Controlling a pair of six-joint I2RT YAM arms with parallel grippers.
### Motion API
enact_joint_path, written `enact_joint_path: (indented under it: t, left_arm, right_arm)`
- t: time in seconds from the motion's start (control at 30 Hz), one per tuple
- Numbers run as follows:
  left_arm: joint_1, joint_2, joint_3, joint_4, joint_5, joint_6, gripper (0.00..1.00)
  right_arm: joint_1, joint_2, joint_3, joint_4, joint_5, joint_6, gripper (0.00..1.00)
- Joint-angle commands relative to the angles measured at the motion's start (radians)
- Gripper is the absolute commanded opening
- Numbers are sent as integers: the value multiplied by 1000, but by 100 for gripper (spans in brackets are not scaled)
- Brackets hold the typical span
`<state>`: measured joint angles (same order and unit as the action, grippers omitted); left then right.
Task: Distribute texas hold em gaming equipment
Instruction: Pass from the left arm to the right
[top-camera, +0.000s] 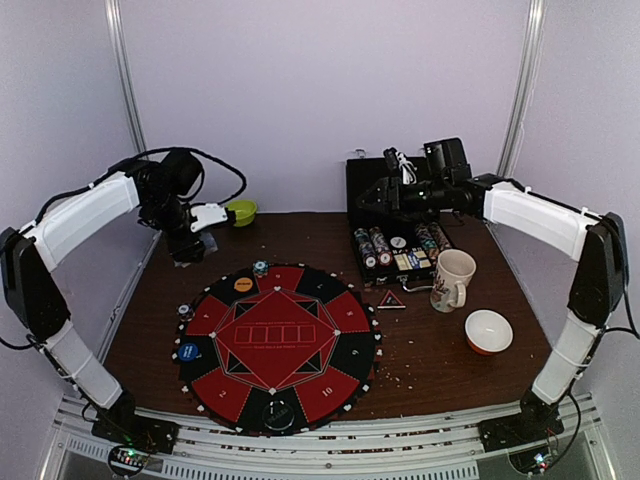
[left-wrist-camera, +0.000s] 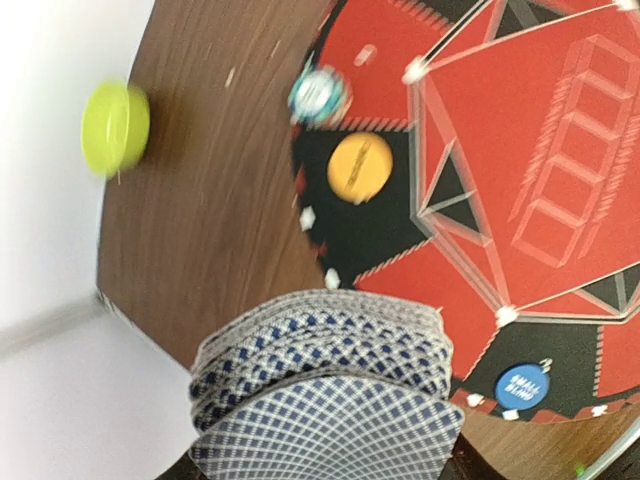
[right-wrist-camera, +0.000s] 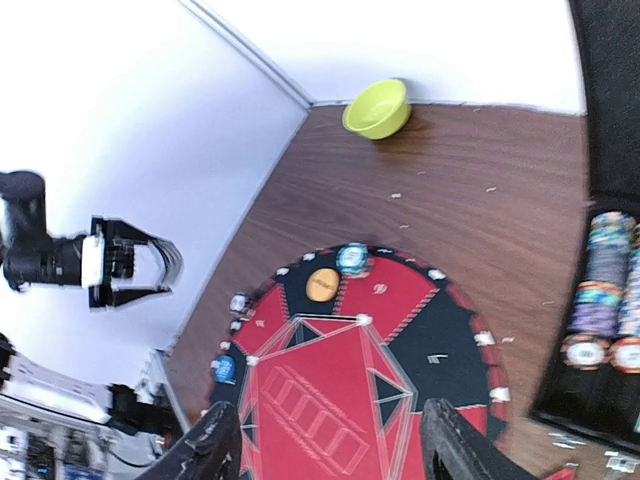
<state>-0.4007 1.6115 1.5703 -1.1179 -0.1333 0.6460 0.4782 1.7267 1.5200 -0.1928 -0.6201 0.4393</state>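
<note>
Your left gripper (top-camera: 190, 248) is closed on the deck (left-wrist-camera: 325, 400) of playing cards, up off the table (top-camera: 440, 350) at its far-left side, just past the rim of the round mat (top-camera: 275, 340). On the L wrist cam the deck fills the bottom centre, grey-blue backs toward you, bowed and slightly fanned (the fingers themselves are hidden by the cards). Past the deck, on the mat's near segments, you have an orange disc (left-wrist-camera: 360, 167), a blue disc (left-wrist-camera: 523, 385) and a striped chip (left-wrist-camera: 318, 95), all apart from the deck. A green bowl (left-wrist-camera: 115, 127) sits off in the far-left corner.

Your right gripper (right-wrist-camera: 335, 450) has its jaws apart w/ nothing between them. It hangs at the far-right of the table, over the open black case (top-camera: 400, 245), where chip stacks (right-wrist-camera: 600, 290) lie in rows. In front of the case, the red-black triangle (top-camera: 391, 300) lies flat between the mat and the white mug (top-camera: 452, 280), well apart from both grippers.
</note>
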Motion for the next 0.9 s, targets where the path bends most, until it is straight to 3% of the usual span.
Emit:
enact_joint_path:
  t: [0.0,0.17,0.43,0.87]
  left_arm:
    - [-146,35,87,-95,8,28,54]
    - [-241,67,143,-91,34,63,54]
    - [-257,94,145,-82,48,81,54]
    - [-258,110,169,-80,42,75,53]
  right_arm:
    - [70,77,-52,282,-65,289,63]
    - [178,233,-23,537,-138,499,67]
    - [291,398,82,787,-205,679,74]
    - [342,512,162,794,-208,706,71]
